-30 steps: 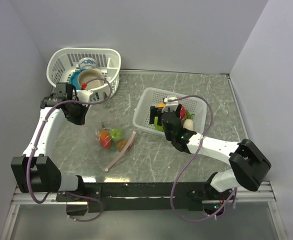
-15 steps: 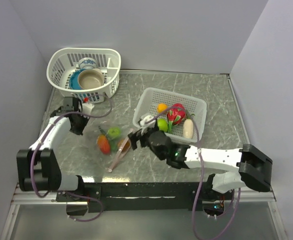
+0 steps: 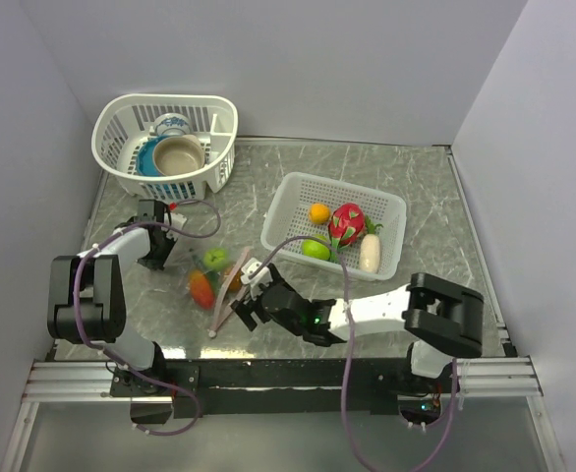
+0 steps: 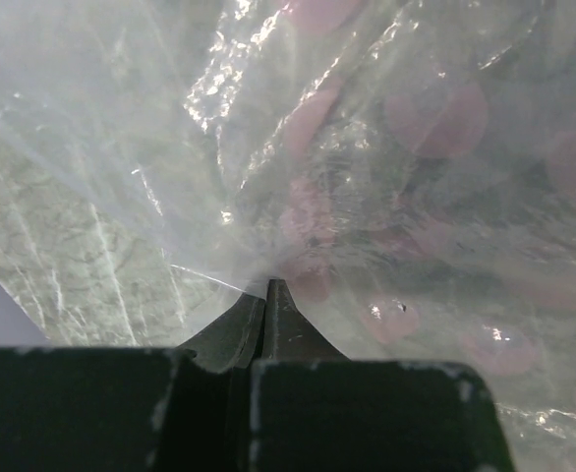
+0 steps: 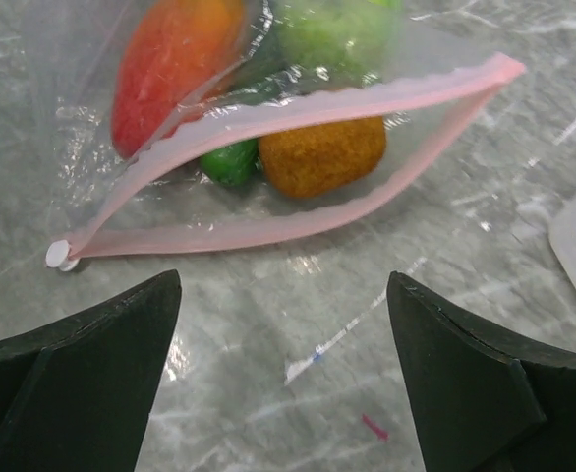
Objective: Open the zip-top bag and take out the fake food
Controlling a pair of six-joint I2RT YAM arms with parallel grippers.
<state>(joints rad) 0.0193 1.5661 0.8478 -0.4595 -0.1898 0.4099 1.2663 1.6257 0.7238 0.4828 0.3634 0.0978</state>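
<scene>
**Bag pinched and gaping beside the fruit basket**

A clear zip-top bag (image 3: pixel 212 285) lies on the marbled grey table (image 3: pixel 298 167) just off the near-left corner of the rectangular mesh basket (image 3: pixel 391 211), close to it but not touching.

The left gripper (image 4: pixel 266 295), on the far side of the bag from that basket, has its fingers pressed together on a fold of the bag's clear film.

The right gripper (image 5: pixel 283 285) sits low over the table on the near side of the bag, nearer the robot than the basket. Its jaws are spread wide with nothing between them, and they face the bag's mouth.

The pale pink zipper strip (image 5: pixel 298 108) is parted into a long lens shape, with a small white slider (image 5: pixel 60 254) at one end.

Four pieces of fake food show inside the bag:
- a red-orange piece (image 5: pixel 165 69)
- a green round piece (image 5: pixel 337 34)
- a short green cucumber (image 5: pixel 231 162)
- an orange-brown piece (image 5: pixel 322 157), lying right at the opening

Four more pieces rest inside the basket itself:
- an orange (image 3: pixel 318 211)
- a pink-red dragon fruit (image 3: pixel 346 223)
- a green fruit (image 3: pixel 316 249)
- a white oblong (image 3: pixel 370 254)

Well to the basket's far left stands a rounded basket (image 3: pixel 121 118) holding bowls and a cup.
</scene>
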